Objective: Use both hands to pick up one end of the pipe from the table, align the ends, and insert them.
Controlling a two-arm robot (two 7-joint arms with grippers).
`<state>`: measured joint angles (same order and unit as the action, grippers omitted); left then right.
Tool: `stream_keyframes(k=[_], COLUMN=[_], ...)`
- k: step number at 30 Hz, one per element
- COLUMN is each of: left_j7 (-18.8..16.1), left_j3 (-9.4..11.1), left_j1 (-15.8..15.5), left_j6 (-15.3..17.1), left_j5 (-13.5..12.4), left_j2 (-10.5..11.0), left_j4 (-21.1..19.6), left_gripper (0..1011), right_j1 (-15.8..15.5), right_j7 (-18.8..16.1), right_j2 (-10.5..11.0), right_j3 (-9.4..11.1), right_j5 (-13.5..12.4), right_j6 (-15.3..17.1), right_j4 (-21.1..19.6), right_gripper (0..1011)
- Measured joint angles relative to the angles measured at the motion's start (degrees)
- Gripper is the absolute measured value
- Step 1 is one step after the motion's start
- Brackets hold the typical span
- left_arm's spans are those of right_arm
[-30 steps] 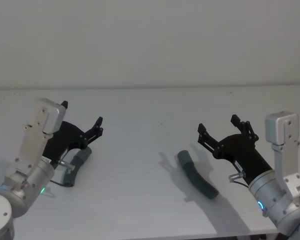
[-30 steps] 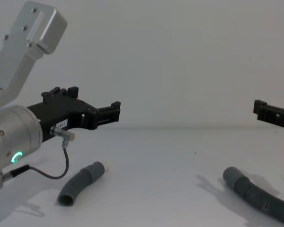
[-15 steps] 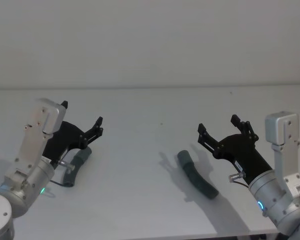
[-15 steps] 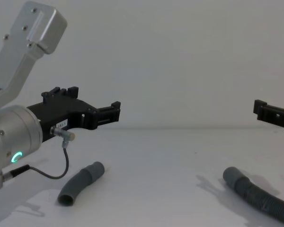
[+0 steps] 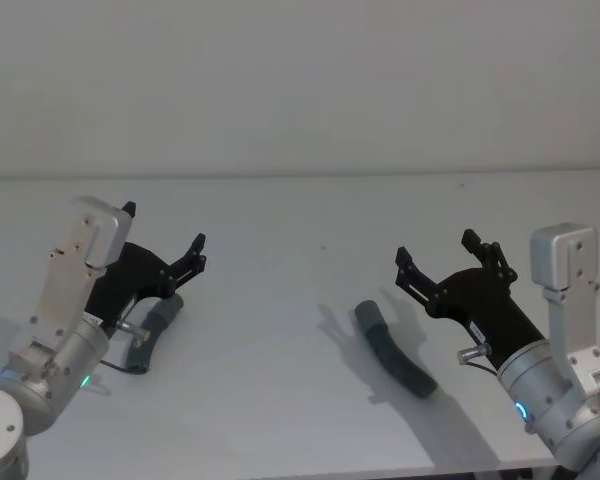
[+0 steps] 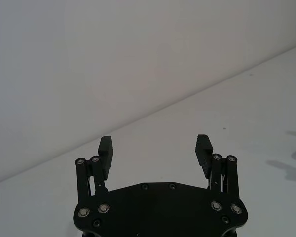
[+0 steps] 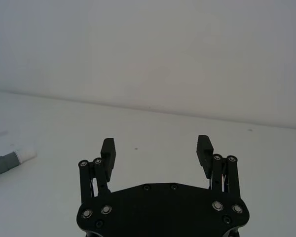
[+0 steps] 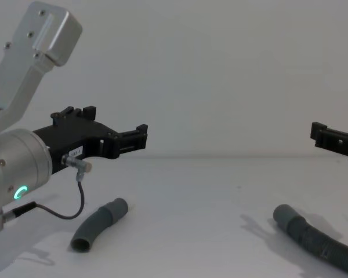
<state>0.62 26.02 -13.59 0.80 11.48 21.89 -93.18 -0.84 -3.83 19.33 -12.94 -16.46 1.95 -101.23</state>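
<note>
left gripper (image 5: 163, 226) spread wide, empty, raised over the short curved hose (image 5: 158, 322), which lies flat on the table (image 5: 280, 215) at the robot's left. right gripper (image 5: 436, 247) also spread wide, empty, held above the table just right of the ribbed hose (image 5: 395, 350). the ribbed hose's smooth cuff (image 5: 367, 317) points far-left. hoses well apart, not joined. short hose's white tip (image 7: 25, 155) shows in the right wrist view.
</note>
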Motion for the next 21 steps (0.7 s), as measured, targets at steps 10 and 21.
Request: stream_keyframes(k=[10, 21], left_j7=[0.0, 0.0], left_j3=[0.0, 0.0], left_j1=[0.0, 0.0], left_j6=[0.0, 0.0], left_j5=[0.0, 0.0], left_j2=[0.0, 0.0], left_j4=[0.0, 0.0], left_gripper=[1001, 1001], right_j1=[0.0, 0.0], right_j7=[0.0, 0.0], right_j2=[0.0, 0.0], right_j3=[0.0, 0.0], right_j5=[0.0, 0.0], right_j6=[0.0, 0.0], right_j4=[0.0, 0.0], right_gripper=[1000, 1000])
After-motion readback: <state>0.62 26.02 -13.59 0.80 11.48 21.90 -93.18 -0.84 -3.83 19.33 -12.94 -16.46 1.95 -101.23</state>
